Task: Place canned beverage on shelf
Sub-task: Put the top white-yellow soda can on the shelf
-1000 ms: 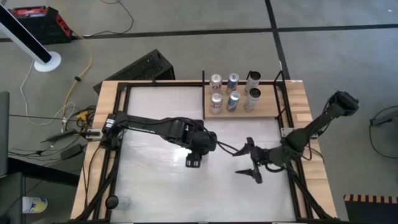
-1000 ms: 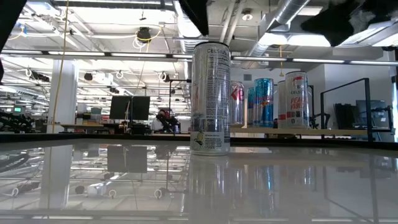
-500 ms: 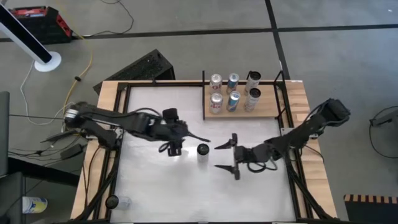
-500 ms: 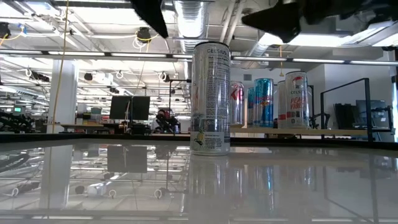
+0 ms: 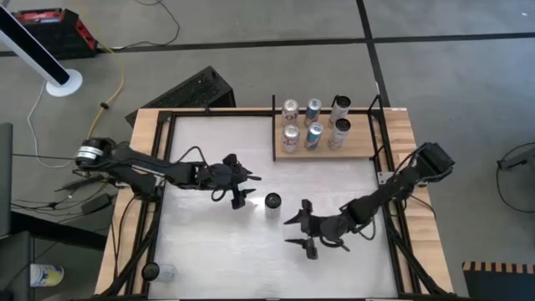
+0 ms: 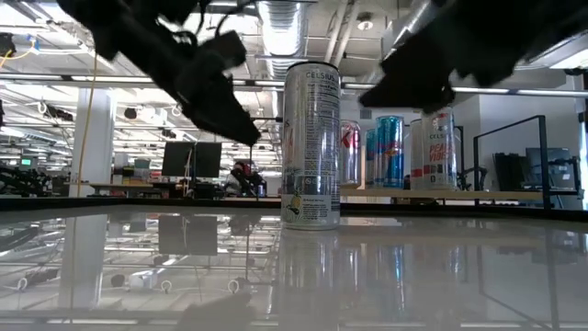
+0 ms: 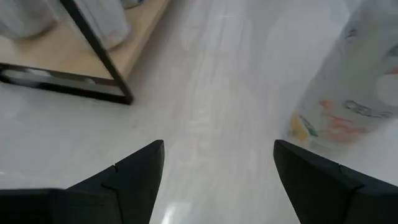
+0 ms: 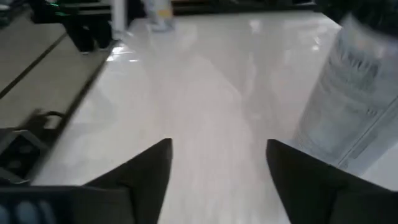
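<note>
A silver beverage can stands upright on its base on the white tabletop, also in the low view. My left gripper is open and hangs just left of the can, which shows beside its fingers in the left wrist view. My right gripper is open, to the can's right and a little nearer the near edge. The can stands off to one side of its fingers in the right wrist view. The wooden shelf lies at the far right.
Several cans stand in two rows on the shelf, whose black rail corner shows in the left wrist view. A black frame runs round the tabletop. A small object lies at the near left corner.
My left gripper has drawn back from over the can toward the table's left and sunk low beside it, and the can has kept standing in place. My right gripper has moved toward the can and the near edge while sinking, its fingers drawing somewhat closer together.
</note>
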Controlling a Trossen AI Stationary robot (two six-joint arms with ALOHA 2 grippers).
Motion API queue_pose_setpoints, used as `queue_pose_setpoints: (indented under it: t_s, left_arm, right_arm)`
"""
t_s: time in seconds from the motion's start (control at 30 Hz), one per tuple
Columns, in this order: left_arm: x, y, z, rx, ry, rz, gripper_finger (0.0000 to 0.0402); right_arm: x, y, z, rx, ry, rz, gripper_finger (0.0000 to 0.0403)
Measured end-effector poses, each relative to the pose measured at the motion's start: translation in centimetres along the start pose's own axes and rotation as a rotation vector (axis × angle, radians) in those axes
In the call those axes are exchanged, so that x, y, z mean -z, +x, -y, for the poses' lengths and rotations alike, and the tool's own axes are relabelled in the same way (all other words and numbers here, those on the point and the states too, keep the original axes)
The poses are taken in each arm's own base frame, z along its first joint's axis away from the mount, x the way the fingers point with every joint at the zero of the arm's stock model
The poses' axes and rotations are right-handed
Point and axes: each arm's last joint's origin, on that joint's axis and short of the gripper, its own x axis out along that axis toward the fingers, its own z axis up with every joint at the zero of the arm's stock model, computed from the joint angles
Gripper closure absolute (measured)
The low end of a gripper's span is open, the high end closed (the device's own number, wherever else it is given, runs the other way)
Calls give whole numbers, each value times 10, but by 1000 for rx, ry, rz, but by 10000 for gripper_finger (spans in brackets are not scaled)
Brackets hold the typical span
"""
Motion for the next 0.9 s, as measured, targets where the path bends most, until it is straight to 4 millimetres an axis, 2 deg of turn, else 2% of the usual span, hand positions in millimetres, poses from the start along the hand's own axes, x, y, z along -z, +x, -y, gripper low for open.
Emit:
queue_pose_setpoints:
  t_s: [0.1,0.2,0.4,0.47,0.6,0.63,0.77,0.9]
  left_arm:
    - [11,18,4,22,-6,0,126]
    - [24,35,8,27,13,-18,150]
    - [41,59,12,19,33,-3,247]
    - [43,64,13,18,29,19,290]
    - [44,67,13,32,52,32,379]
    - [43,67,13,36,53,39,390]
    - [39,66,14,84,57,72,395]
    - [37,66,17,137,58,76,401]
  right_arm:
    - [13,14,7,35,41,-36,163]
    - [25,27,14,47,69,-69,225]
    - [46,44,24,84,89,-121,379]
    - [50,48,26,85,91,-128,385]
    - [52,56,30,74,113,-98,370]
    - [54,57,32,80,110,-105,371]
    - [56,61,38,97,120,-100,388]
    - [55,63,44,113,127,-98,385]
